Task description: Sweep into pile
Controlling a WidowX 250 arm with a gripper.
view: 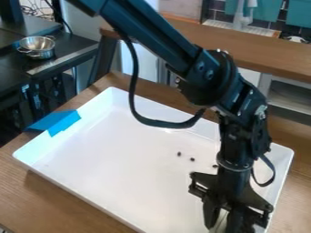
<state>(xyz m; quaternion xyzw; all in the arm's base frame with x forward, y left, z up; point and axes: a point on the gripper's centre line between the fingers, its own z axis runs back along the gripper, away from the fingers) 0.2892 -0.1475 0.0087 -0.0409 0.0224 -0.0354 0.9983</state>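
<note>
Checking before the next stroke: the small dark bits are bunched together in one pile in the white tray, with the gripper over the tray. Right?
Not quite: the camera view shows the small dark bits lying apart in a loose row, not piled. They are in the white tray, with the gripper over it.

Robot arm (pixel 152 34) and cables (pixel 40 10) suggest a lab.

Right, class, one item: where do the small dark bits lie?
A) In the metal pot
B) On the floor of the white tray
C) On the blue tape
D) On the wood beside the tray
B: the small dark bits show against the bare floor of the white tray, inside its raised rim.
</note>
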